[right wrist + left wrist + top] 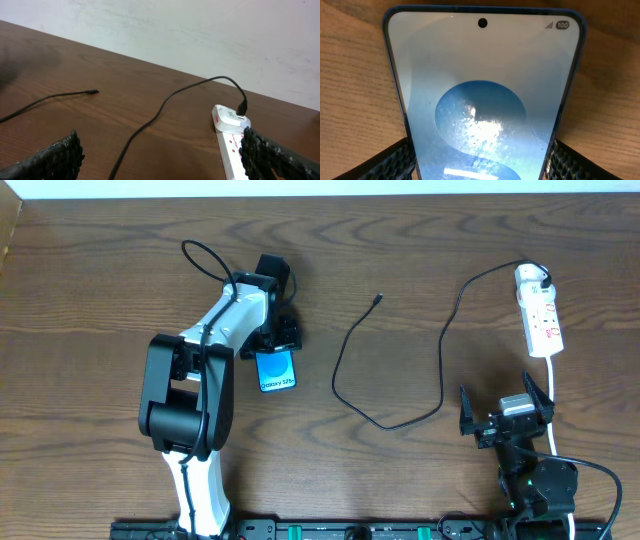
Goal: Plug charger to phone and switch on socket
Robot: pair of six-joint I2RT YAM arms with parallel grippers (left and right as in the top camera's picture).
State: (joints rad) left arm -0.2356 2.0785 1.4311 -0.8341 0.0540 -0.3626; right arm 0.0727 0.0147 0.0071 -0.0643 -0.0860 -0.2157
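Note:
The phone [277,370] lies flat on the wooden table, its blue screen up. My left gripper [277,345] reaches over its far end. In the left wrist view the phone [482,100] fills the frame, and my left gripper [482,165] has a black ribbed pad against each long edge. The charger [440,370] snakes across the table. Its small plug [377,299] lies free, and its other end is plugged into the white socket [538,315] at the far right. My right gripper [500,395] stands open and holds nothing, just short of the socket [230,145].
The socket's white cord [553,400] runs toward the table's front edge, past my right arm. In the right wrist view the charger's cable [150,120] crosses the bare wood between the fingers. A pale wall stands behind the table's far edge.

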